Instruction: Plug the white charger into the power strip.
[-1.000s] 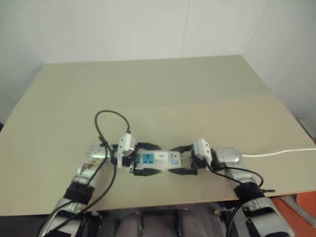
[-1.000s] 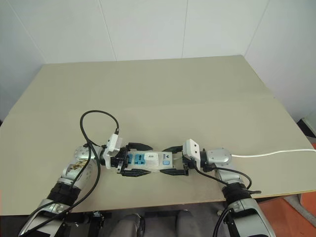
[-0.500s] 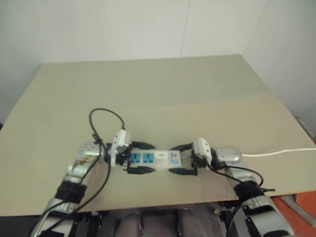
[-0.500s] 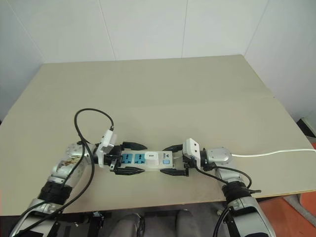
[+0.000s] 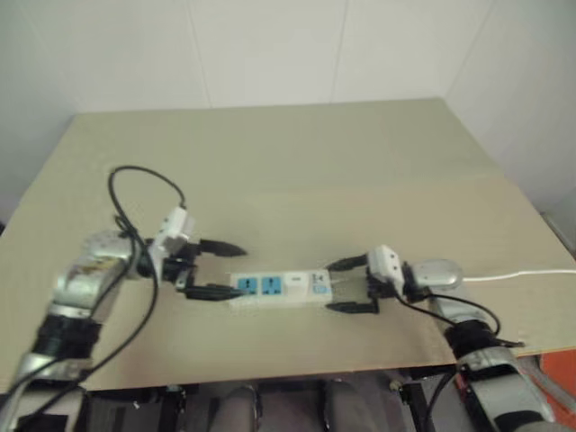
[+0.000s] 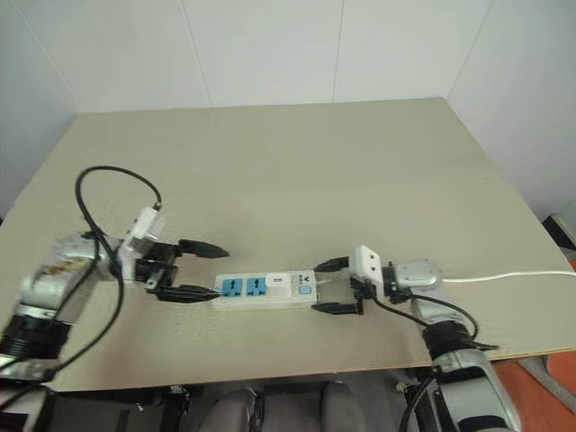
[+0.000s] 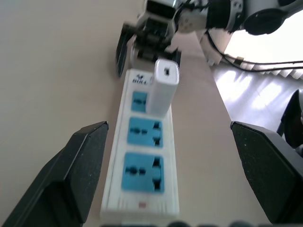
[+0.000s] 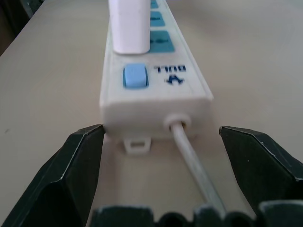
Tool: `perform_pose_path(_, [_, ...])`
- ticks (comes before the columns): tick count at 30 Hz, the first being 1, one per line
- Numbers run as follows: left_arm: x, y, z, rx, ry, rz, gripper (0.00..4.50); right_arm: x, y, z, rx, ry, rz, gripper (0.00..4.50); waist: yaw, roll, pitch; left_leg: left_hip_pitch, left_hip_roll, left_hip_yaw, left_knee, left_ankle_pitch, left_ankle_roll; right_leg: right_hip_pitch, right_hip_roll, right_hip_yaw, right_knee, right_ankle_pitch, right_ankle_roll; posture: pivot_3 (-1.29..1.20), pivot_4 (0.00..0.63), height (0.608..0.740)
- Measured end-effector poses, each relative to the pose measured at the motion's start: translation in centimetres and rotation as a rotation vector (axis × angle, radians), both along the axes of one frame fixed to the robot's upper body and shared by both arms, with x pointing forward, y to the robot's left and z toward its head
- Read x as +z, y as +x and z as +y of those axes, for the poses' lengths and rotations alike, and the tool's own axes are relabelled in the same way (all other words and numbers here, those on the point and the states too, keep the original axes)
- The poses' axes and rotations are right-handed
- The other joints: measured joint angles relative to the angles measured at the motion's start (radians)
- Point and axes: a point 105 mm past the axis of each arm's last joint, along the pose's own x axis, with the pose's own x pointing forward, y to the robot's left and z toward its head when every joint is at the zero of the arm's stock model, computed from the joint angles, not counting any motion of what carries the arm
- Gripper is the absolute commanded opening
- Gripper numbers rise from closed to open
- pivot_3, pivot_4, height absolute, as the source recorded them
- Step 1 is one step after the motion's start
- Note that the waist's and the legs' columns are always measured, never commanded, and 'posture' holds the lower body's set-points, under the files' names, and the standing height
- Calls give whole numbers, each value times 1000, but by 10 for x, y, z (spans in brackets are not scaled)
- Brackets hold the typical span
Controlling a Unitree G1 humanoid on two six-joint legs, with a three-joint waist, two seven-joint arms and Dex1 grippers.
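Note:
The power strip (image 6: 252, 289) lies flat near the table's front edge, with its blue sockets facing up. The white charger (image 6: 280, 282) stands upright in the socket next to the blue switch (image 8: 135, 76); the charger (image 7: 163, 85) is seen from the strip's other end too. My left gripper (image 6: 220, 272) is open and empty, just off the strip's left end and a little above the table. My right gripper (image 6: 317, 287) is open at the switch end, one finger on each side of the thin white cord (image 8: 189, 156), holding nothing.
The beige table (image 6: 315, 162) stretches far behind the strip, up to white walls. The strip's cord (image 6: 504, 277) runs off over the table's right edge. The table's front edge passes close below both grippers.
My left gripper has pulled away to the left and lifted off the strip's end. My right gripper has backed off to the right. The strip with the charger in it stays put.

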Motion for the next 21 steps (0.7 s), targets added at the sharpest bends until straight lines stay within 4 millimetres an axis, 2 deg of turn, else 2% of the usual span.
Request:
perform_pose_path(3, [2, 2, 3, 32, 4, -11, 4500, 20, 1, -17, -30, -7, -51, 4450, -3, 0, 0, -6, 1, 0, 0, 0, 0, -7, 1, 0, 1, 0, 0, 0, 150, 740])
perform_pose_path(5, [-2, 2, 5, 49, 25, -7, 4500, 25, -1, -29, -56, -25, -61, 4450, -4, 0, 0, -7, 1, 0, 0, 0, 0, -9, 1, 0, 1, 0, 0, 0, 150, 740])
perform_pose_path(8, [-5, -3, 22, 83, 111, -2, 4500, 31, -6, -50, -109, -40, -51, 4450, -6, 0, 0, -10, 1, 0, 0, 0, 1, -12, 1, 0, 1, 0, 0, 0, 150, 740])
perform_pose_path(12, [4, -10, 47, 122, 169, -47, 4500, 45, -16, -80, -201, -74, -39, 4450, 0, 0, 0, -19, 0, 1, 0, 0, 1, -20, -1, 0, 1, 0, 0, 0, 150, 740])
perform_pose_path(17, [1, -18, 66, 182, 177, -59, 4500, 55, -31, -100, -300, -76, -15, 4450, 4, 0, 0, -21, 0, 1, 0, 0, 1, -22, -1, 0, 2, 0, 0, 0, 150, 740])
perform_pose_path(21, [-7, -22, 68, 216, 160, -59, 4500, 60, -35, -104, -361, -54, -4, 4450, 2, 0, 0, -21, 0, 2, 1, 0, 1, -22, -1, 1, 2, 0, 0, 0, 150, 740])
